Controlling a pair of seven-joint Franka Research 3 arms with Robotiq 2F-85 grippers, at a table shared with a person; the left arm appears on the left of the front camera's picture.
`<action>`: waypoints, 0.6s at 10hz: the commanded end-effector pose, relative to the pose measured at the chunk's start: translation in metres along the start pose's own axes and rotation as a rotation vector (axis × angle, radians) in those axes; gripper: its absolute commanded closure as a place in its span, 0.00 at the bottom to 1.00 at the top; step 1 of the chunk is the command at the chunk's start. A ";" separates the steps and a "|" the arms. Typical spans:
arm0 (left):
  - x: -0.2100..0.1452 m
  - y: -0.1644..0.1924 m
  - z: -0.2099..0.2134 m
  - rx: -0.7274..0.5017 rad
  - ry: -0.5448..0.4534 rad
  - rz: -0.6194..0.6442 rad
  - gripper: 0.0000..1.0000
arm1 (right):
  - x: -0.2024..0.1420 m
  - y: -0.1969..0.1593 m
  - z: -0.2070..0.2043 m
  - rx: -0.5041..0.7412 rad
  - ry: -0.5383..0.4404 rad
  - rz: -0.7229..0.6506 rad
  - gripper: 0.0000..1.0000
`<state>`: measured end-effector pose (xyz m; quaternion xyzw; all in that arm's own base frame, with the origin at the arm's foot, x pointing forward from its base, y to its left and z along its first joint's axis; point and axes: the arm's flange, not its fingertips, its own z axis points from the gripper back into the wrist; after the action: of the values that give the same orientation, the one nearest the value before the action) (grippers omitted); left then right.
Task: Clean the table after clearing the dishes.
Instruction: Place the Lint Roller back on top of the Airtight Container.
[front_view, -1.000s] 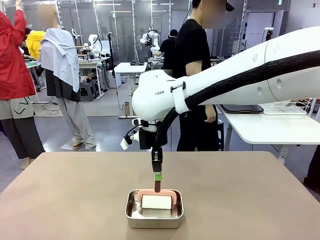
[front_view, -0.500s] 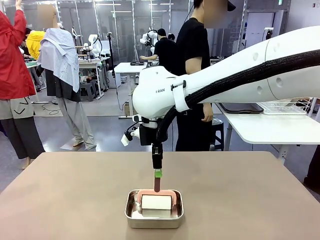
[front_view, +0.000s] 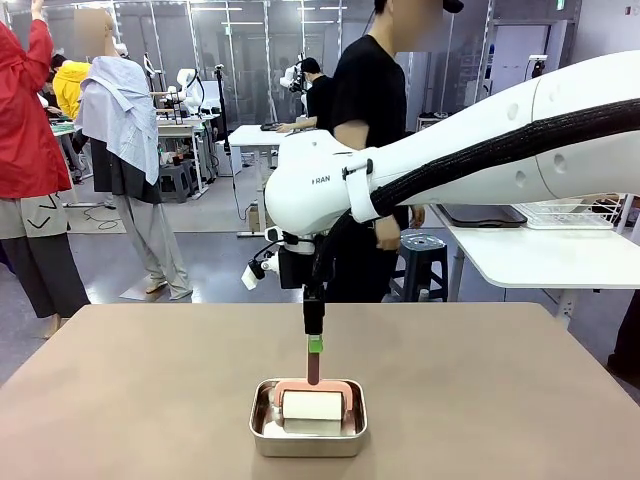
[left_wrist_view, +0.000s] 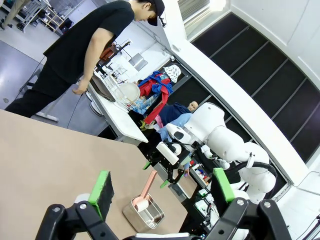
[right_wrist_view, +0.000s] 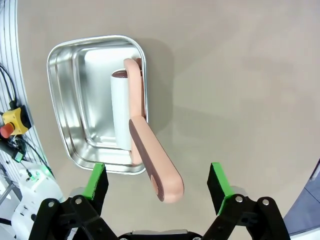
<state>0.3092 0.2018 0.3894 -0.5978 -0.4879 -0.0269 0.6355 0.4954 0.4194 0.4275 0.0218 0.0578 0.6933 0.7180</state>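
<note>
The beige-brown table (front_view: 140, 380) holds a small steel tin (front_view: 308, 428) near its front edge. A roller with a white drum (front_view: 311, 405) and pink handle (front_view: 314, 371) rests in the tin, the handle sticking up. My right gripper (front_view: 314, 343) hangs straight above it. In the right wrist view the right gripper (right_wrist_view: 158, 181) is open, its green pads apart on either side of the pink handle (right_wrist_view: 150, 155) without touching it. My left gripper (left_wrist_view: 161, 187) is open and holds nothing. What looks like a white dish (left_wrist_view: 128, 93) leans in a wire rack on the side table.
A person in black (front_view: 372, 150) stands behind the table's far edge. A white side table (front_view: 540, 255) at the right carries a wire rack (front_view: 578, 213) and a dark tray (front_view: 484, 217). A stool (front_view: 420, 262) stands beside it.
The right gripper has opened and let go of the pink handle, which stays leaning in the tin. The person in black has stepped a little to the left.
</note>
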 end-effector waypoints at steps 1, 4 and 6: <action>-0.001 -0.004 0.003 -0.010 0.001 -0.002 0.00 | 0.001 0.001 -0.001 0.002 0.001 0.001 0.00; -0.001 -0.004 0.003 -0.010 0.001 -0.002 0.00 | 0.001 0.001 -0.001 0.002 0.001 0.001 0.00; -0.001 -0.004 0.003 -0.010 0.001 -0.002 0.00 | 0.001 0.001 -0.001 0.002 0.001 0.001 0.00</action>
<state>0.3092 0.2018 0.3894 -0.5978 -0.4879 -0.0269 0.6355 0.4960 0.4195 0.4261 0.0225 0.0587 0.6931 0.7181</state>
